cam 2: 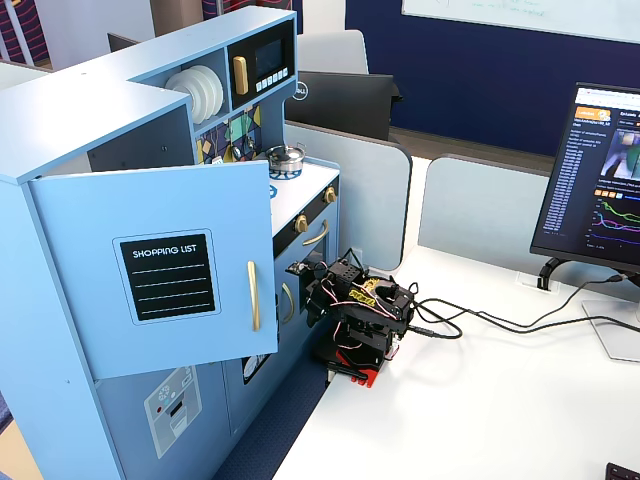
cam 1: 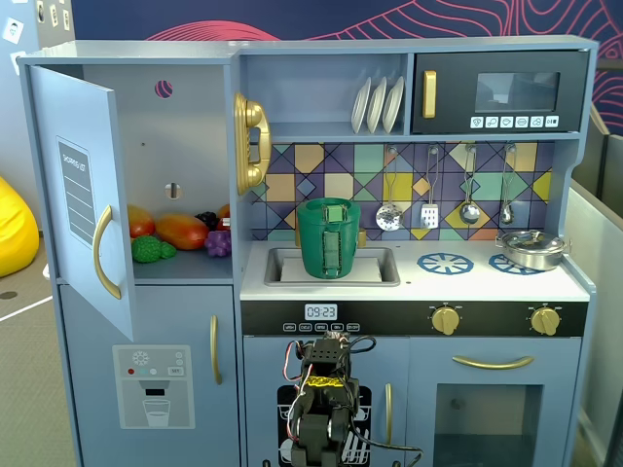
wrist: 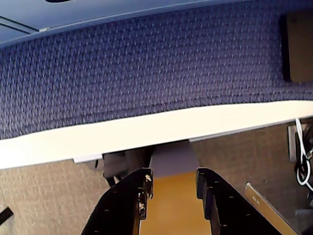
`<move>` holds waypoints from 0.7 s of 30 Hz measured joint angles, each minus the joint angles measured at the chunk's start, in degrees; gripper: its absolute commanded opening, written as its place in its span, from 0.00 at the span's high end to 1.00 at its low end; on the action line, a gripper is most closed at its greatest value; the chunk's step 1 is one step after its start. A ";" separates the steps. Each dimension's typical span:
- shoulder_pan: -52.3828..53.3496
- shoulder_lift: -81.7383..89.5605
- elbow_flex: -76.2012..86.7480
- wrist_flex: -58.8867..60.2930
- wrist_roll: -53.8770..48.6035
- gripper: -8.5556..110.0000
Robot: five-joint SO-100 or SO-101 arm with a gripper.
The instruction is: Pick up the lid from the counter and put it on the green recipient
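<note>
The green recipient (cam 1: 329, 243), a tall dark-green pot with a lighter panel on its front, stands in the sink of the toy kitchen. No loose lid shows on the counter. A dark-green band with a small lighter raised piece (cam 1: 335, 205) caps the pot's top; I cannot tell for sure that it is the lid. The arm (cam 1: 326, 394) is folded low in front of the kitchen, well below the counter, and also shows in a fixed view (cam 2: 360, 315). In the wrist view my gripper (wrist: 173, 178) is open and empty, its black fingers (wrist: 129, 200) apart over a yellow-brown surface.
A silver pot with its lid (cam 1: 531, 249) sits on the right burner; the left burner (cam 1: 445, 263) is bare. The fridge door (cam 1: 88, 195) hangs open with toy fruit (cam 1: 180, 232) inside. Cables (cam 2: 480, 320) and a monitor (cam 2: 600, 180) are on the white table.
</note>
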 measured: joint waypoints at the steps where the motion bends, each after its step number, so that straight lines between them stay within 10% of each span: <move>1: 0.00 0.09 -0.09 0.70 0.00 0.93; 21: -1.32 4.22 -1.05 3.08 3.52 0.88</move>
